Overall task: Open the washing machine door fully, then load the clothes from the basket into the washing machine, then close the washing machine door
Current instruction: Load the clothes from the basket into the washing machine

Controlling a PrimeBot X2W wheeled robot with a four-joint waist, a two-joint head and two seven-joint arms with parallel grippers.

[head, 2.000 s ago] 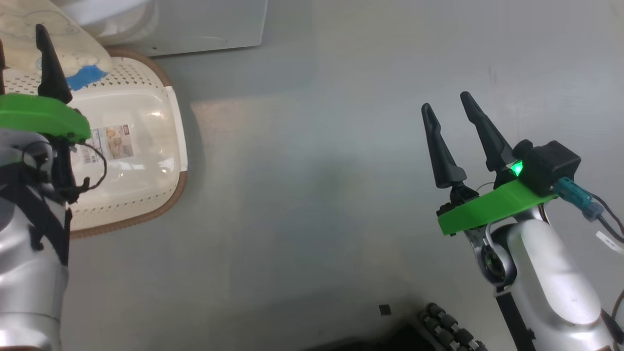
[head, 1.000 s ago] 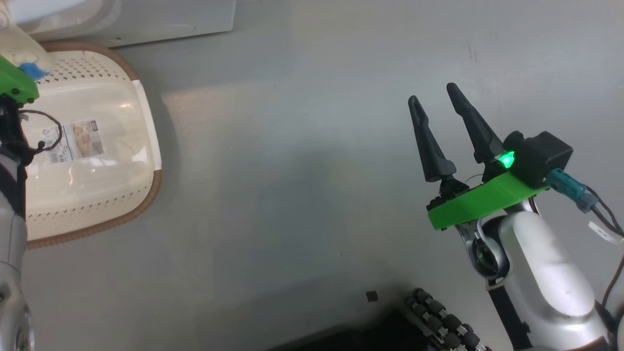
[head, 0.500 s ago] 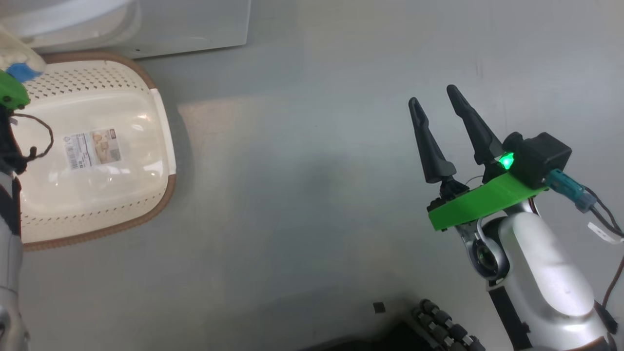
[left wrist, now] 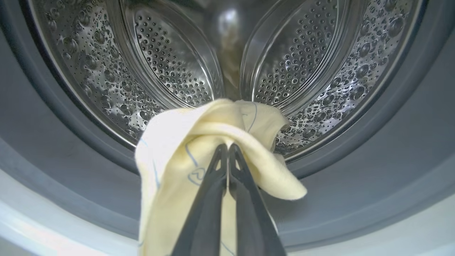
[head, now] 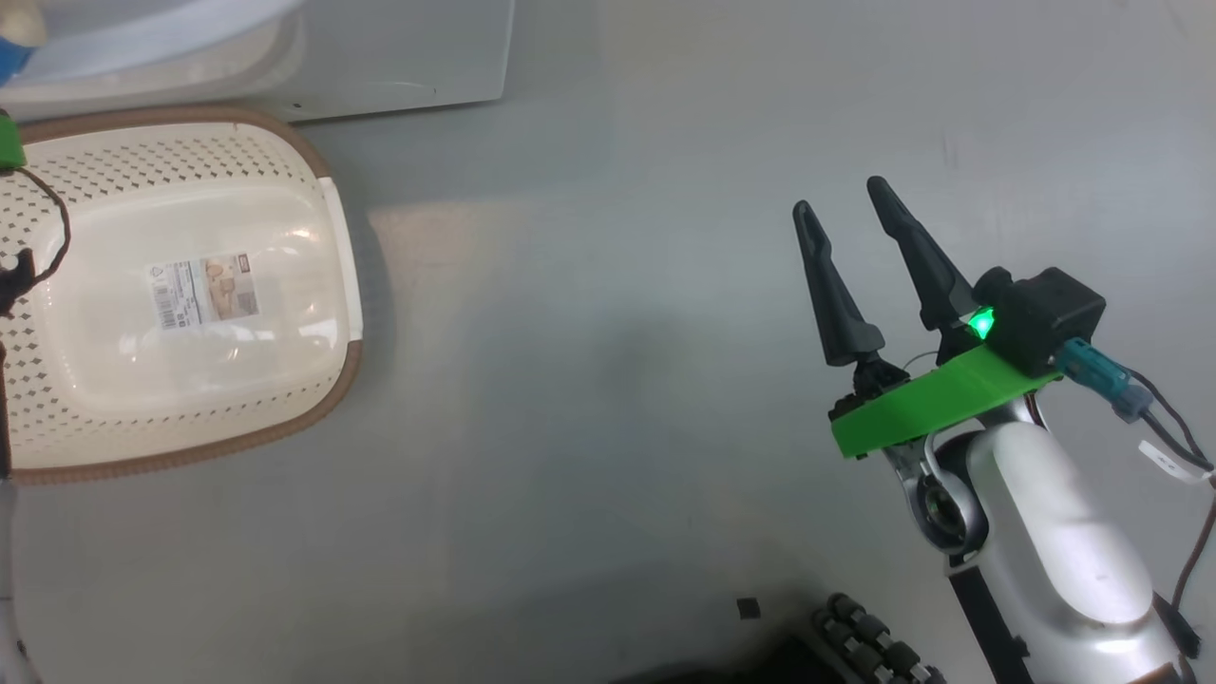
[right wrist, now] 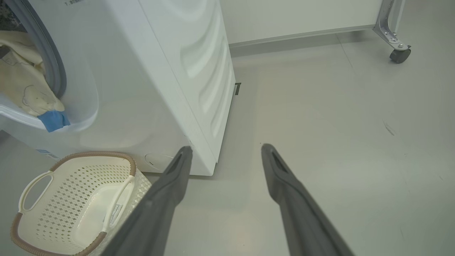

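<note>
The left gripper (left wrist: 227,147), its two dark fingers pressed together on a fold of the cream-yellow garment (left wrist: 177,142), holds the cloth at the mouth of the washing machine (right wrist: 177,71), just in front of the steel drum (left wrist: 302,71) and above the lower curve of the grey seal (left wrist: 355,160). Two seconds ago the head view had that gripper and the garment over the basket (head: 285,128); now only a sliver of the arm's green mount (head: 8,142) shows at the left edge, and the basket sits empty on the floor against the machine's front, its label sticker (head: 202,290) uncovered. From the right wrist view the garment drapes out of the machine's opening, and its blue patch (right wrist: 53,120) hangs over the lower lip, above the basket. The right gripper (head: 840,195) hovers over bare grey floor (head: 608,380) well to the right of the machine, fingers spread and holding nothing, its pose unchanged across the two seconds; the slight shift of the scene is the camera's own.
</note>
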